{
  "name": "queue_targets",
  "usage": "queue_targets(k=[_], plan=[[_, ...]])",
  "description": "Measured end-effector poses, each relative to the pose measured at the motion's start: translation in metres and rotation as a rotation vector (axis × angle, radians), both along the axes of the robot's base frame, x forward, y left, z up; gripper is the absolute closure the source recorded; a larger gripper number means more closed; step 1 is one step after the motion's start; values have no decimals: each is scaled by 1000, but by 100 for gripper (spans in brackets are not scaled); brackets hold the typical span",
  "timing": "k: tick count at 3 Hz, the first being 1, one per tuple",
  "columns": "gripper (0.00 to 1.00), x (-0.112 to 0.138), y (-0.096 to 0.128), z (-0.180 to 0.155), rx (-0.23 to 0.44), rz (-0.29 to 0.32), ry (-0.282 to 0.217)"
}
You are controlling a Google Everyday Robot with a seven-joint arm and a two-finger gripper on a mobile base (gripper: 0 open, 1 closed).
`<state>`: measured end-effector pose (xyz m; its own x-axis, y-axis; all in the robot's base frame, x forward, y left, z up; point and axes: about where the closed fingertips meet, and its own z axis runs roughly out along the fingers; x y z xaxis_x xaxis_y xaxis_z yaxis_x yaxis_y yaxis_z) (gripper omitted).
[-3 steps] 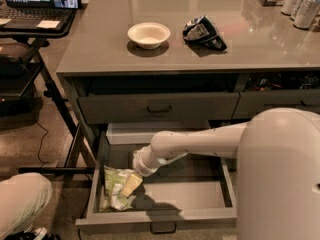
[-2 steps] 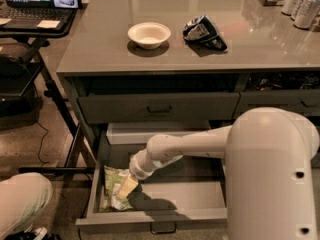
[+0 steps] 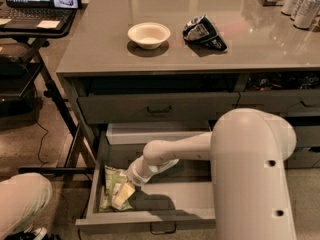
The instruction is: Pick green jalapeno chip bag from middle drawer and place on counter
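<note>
The green jalapeno chip bag (image 3: 110,183) lies at the left end of the open middle drawer (image 3: 185,200), on its flat grey bottom. My gripper (image 3: 123,195) reaches down into the drawer from the right and sits on the bag's right side, touching it. The white arm (image 3: 175,151) crosses above the drawer, and its bulky housing (image 3: 250,179) hides the drawer's right end. The counter (image 3: 200,59) spreads above the drawers.
On the counter stand a white bowl (image 3: 148,35), a black and silver snack bag (image 3: 203,32) and cans (image 3: 299,1) at the far right. A laptop stand (image 3: 30,9) with metal legs is to the left. A pale rounded object (image 3: 22,199) sits at bottom left.
The arm's big housing has swung left and fills about as much of the view. The gripper has shifted slightly left and down onto the bag. The bag has not moved.
</note>
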<state>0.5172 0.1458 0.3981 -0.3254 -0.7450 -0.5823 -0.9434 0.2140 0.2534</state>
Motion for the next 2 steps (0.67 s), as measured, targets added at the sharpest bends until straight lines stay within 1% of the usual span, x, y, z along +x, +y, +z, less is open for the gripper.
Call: queue_targets(k=[1, 2], plan=[[19, -5, 4, -14, 17, 18, 41], [42, -7, 9, -20, 37, 43, 59]])
